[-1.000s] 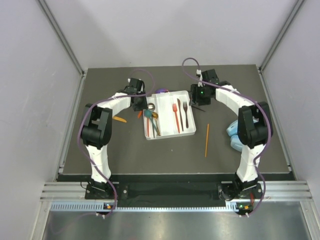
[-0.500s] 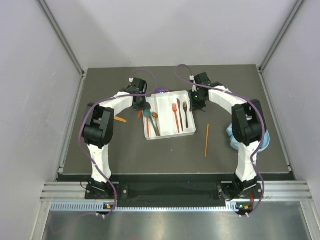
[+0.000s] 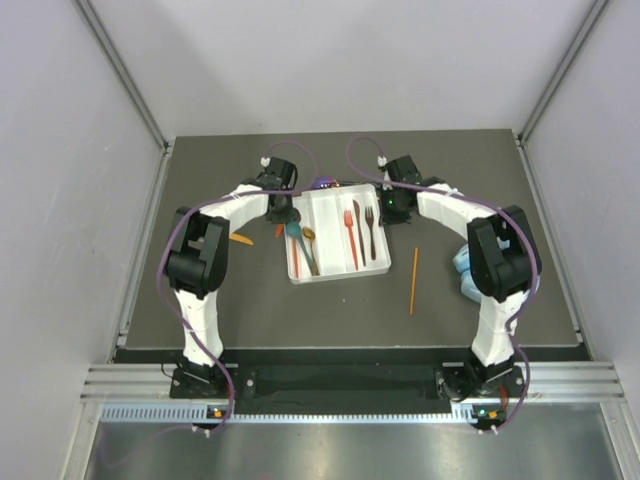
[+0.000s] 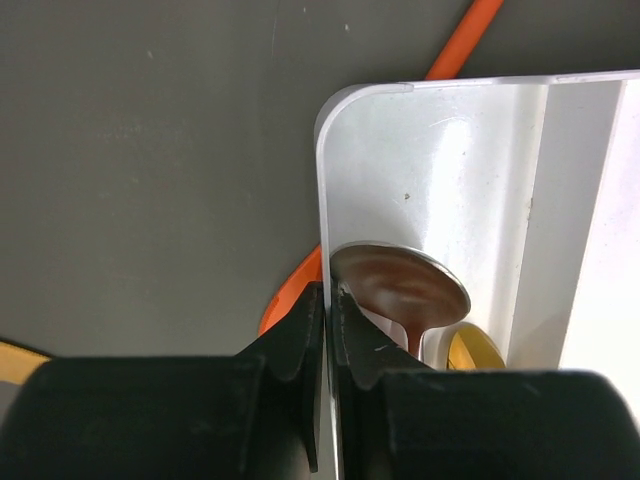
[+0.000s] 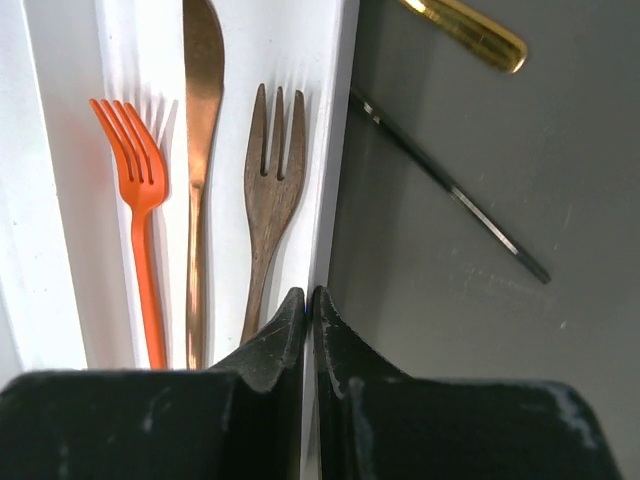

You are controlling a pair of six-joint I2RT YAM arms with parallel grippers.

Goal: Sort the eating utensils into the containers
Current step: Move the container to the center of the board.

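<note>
The white tray point(image 3: 330, 215) sits mid-table holding a red fork point(image 3: 349, 222), dark utensils and teal ones. My left gripper point(image 3: 283, 212) is shut on the tray's left wall point(image 4: 325, 200); its fingers point(image 4: 300, 330) pinch the thin rim beside a shiny spoon bowl point(image 4: 400, 290) and a gold spoon point(image 4: 470, 350). My right gripper point(image 3: 385, 210) is shut on the tray's right wall point(image 5: 335, 150), next to a brown fork point(image 5: 270, 190), a gold knife point(image 5: 200, 150) and an orange fork point(image 5: 140, 200).
Loose on the mat: an orange stick point(image 3: 414, 282), an orange utensil point(image 3: 238, 238) at left, an orange handle point(image 4: 290, 295) against the tray, a gold handle point(image 5: 470, 30) and a black stick point(image 5: 450, 185). Light-blue bowls point(image 3: 465, 270) lie by the right arm.
The right gripper has moved left onto the tray's right wall and closed on it. The left gripper has closed on the tray's left wall.
</note>
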